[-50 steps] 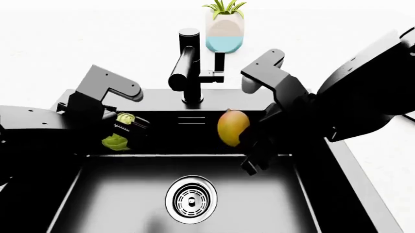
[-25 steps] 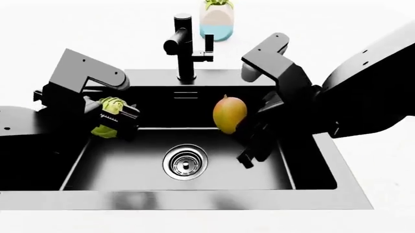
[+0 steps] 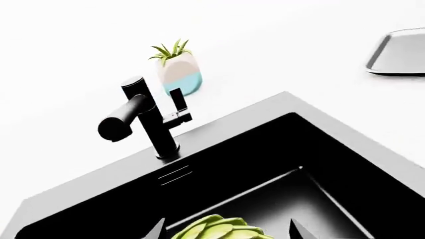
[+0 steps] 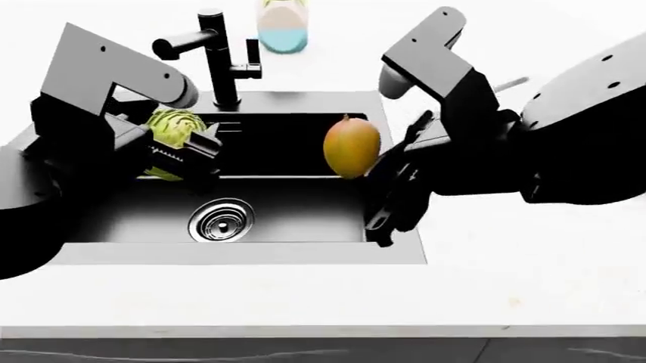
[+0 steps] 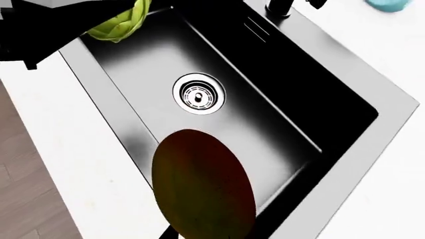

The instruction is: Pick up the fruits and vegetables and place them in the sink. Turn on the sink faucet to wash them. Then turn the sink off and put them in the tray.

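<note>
Left wrist view: artichoke between gripper tips over sink; faucet, potted plant, tray beyond.

Head view: left gripper clamps artichoke, right gripper clamps mango, both above basin; drain below.

Right wrist view: mango fills foreground, hiding part of the sink's rim.

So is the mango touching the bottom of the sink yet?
Apart. In the head view the mango hangs in the right gripper above the sink; the right wrist view shows bare basin floor beneath it.
</note>
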